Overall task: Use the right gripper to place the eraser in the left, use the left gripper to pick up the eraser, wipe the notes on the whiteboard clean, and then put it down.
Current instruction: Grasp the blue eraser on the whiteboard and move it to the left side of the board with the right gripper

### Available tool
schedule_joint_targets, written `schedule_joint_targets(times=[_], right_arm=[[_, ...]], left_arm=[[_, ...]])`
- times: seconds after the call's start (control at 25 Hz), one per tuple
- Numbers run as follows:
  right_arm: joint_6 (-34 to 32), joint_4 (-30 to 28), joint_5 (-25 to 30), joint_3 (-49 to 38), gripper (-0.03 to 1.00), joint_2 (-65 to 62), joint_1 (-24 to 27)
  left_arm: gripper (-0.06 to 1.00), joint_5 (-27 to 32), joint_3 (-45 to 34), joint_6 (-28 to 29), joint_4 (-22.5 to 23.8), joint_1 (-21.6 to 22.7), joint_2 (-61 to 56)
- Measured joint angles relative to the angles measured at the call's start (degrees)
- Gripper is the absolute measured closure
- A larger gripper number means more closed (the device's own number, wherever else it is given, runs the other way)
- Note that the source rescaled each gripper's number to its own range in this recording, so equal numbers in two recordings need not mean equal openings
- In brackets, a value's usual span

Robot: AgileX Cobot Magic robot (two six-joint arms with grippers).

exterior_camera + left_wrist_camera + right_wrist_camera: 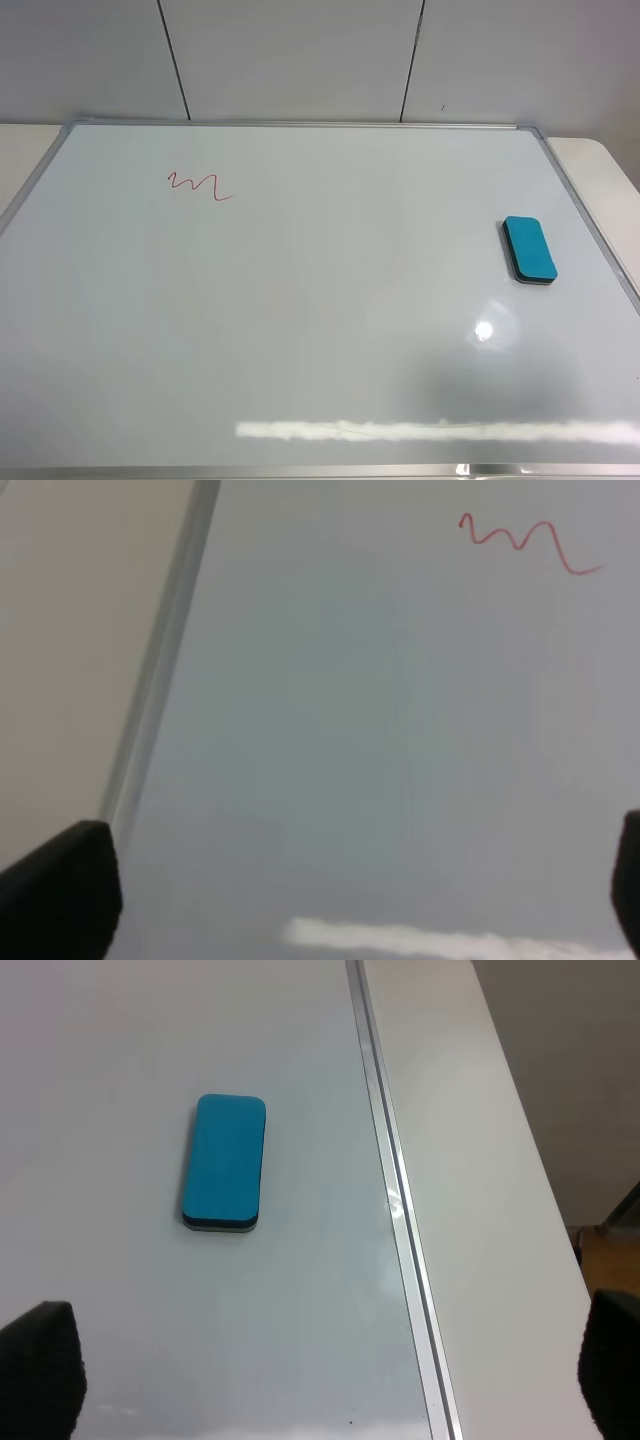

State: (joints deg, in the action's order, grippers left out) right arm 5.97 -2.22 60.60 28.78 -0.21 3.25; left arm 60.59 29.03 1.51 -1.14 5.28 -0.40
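The whiteboard (300,320) lies flat and fills most of the exterior view. The notes (200,186), a small red squiggle, sit near its far left corner. The teal eraser (529,249) rests on the board close to the right frame. Neither arm appears in the exterior view. The left wrist view shows the left gripper (345,890) open and empty over bare board, with the notes (520,542) ahead of it. In the right wrist view the right gripper (325,1370) is open and empty, well short of the eraser (224,1163).
The board's silver frame (395,1190) runs beside the eraser, with pale tabletop (470,1160) beyond it. The left frame rail (160,670) passes near the left gripper. A grey panelled wall (300,50) stands behind the board.
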Motion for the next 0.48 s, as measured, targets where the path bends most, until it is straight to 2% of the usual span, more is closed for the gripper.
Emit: schedule_joint_targets(times=[0.48], right_arm=[[0.52, 0.73, -0.05, 1.59, -0.02, 2.01, 0.0]], left_arm=[[-0.06, 0.0, 0.0, 0.0, 0.0, 0.0, 0.0]])
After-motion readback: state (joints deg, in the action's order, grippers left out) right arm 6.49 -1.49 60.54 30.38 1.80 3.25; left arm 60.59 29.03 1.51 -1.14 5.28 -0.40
